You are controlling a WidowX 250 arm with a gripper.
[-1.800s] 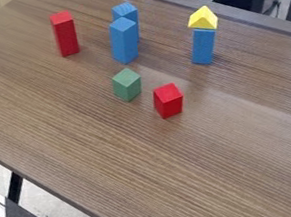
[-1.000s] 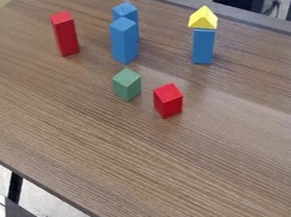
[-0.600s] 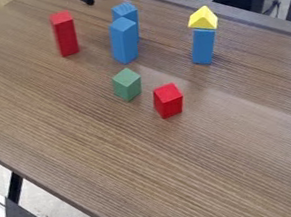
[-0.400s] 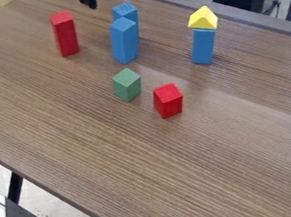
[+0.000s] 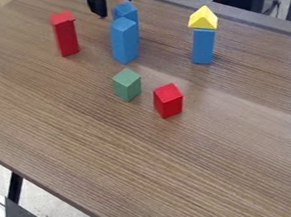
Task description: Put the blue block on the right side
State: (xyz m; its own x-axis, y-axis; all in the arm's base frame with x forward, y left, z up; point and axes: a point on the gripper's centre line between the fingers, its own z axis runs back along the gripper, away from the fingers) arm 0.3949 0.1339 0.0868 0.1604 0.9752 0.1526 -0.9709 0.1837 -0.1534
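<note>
The end effector (image 5: 115, 7), open and holding nothing, hangs by the top of the rear blue block (image 5: 124, 11); grasping, lifting and rightward placement all seem left.

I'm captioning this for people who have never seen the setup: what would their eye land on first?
Probably the bright yellow wedge, perched on an upright blue block towards the upper right. Next might come the black tool at the top edge, its fingers apart, near the pair of blue blocks. The tall red block at the upper left also stands out against the brown table.
</note>
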